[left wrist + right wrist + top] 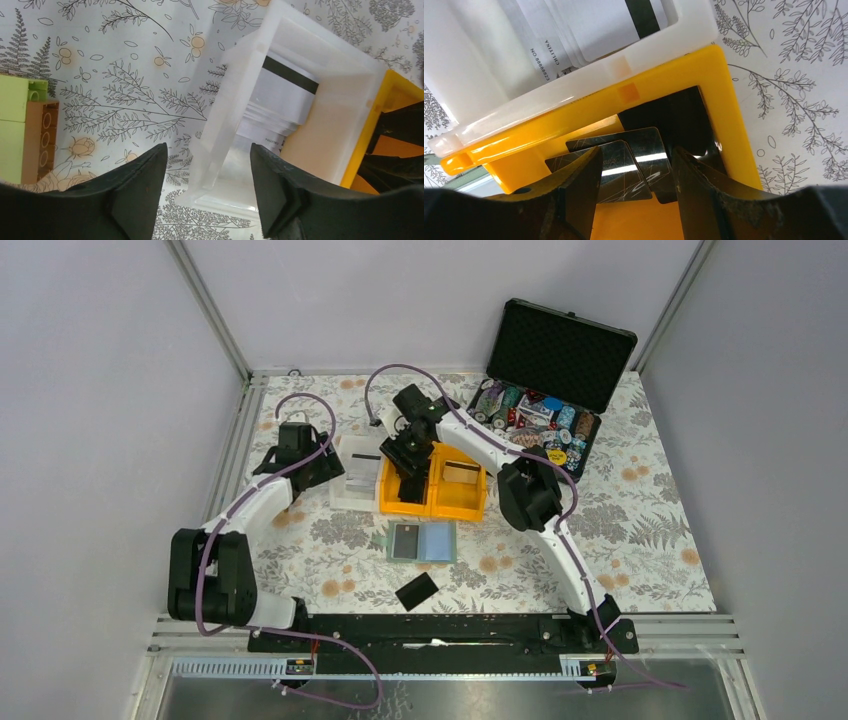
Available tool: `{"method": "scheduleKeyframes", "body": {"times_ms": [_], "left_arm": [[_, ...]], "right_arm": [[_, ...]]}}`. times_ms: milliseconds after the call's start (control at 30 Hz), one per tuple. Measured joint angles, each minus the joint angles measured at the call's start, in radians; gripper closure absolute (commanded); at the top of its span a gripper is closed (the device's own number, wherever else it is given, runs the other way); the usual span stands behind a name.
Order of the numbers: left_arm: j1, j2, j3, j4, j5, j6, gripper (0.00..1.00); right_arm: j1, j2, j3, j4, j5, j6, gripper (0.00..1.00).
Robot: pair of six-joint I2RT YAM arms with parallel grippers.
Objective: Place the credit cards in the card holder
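Observation:
The sage-green card holder (423,542) lies open on the table with one dark card (405,541) on its left page. A loose black card (416,591) lies in front of it. Several black credit cards (634,165) lie in the yellow bin (433,508), (724,90). My right gripper (412,466), (636,192) is open, its jaws down inside this bin on either side of the black cards. My left gripper (318,466), (207,187) is open and empty at the near left corner of the white bin (360,472), (225,125), which holds silvery-grey cards (282,95).
A second yellow bin (462,488) with a tan card stands to the right. A big black case (545,390) of poker chips stands open at the back right. A green and tan block (22,130) lies left of my left gripper.

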Motion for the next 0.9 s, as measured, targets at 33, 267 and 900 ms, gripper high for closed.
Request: {"method": "scheduleKeyframes", "body": {"times_ms": [33, 267, 900], "left_arm": [[0.0, 0.011, 0.0, 0.007, -0.003, 0.002, 0.42], [-0.001, 0.077, -0.001, 0.057, 0.003, 0.021, 0.68], [-0.019, 0.135, 0.043, 0.073, -0.003, 0.107, 0.96]], "right_arm": [[0.0, 0.013, 0.018, -0.011, 0.0, -0.006, 0.4], [0.0, 0.026, 0.045, -0.048, -0.007, -0.026, 0.49], [0.0, 0.047, 0.066, -0.087, -0.108, -0.03, 0.68]]}}
